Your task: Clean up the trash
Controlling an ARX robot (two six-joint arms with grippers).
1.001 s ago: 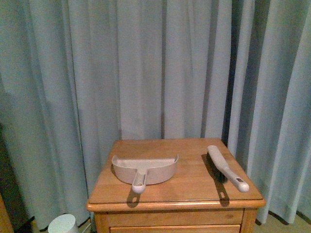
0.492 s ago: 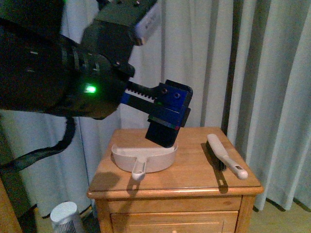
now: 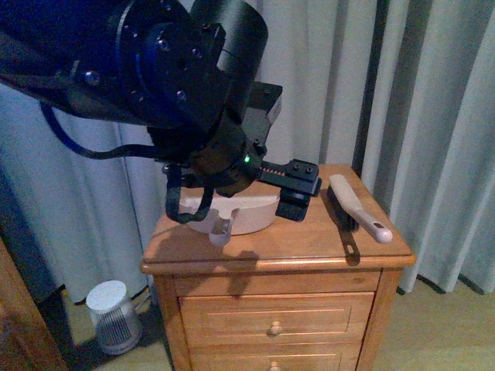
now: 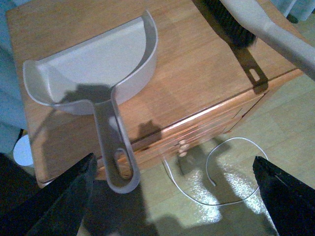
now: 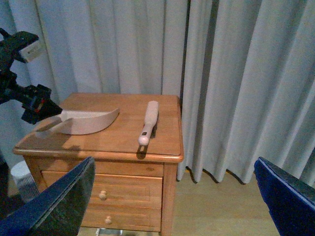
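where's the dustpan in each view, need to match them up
Front view: dustpan on the cabinet top, left of the brush, partly hidden by the arm.
Left wrist view: dustpan seen from above, handle toward the drawer side.
Right wrist view: dustpan on the cabinet top.
Shared landmark: the brush beside it.

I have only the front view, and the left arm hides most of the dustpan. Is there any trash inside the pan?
Observer: No. The left wrist view shows the dustpan bare inside.
Operator: Are the left jaws open?
Observer: Yes, the left gripper has its jaws wide apart, holding nothing.
Operator: And the right arm?
Observer: The right gripper is open too, well back from the cabinet.
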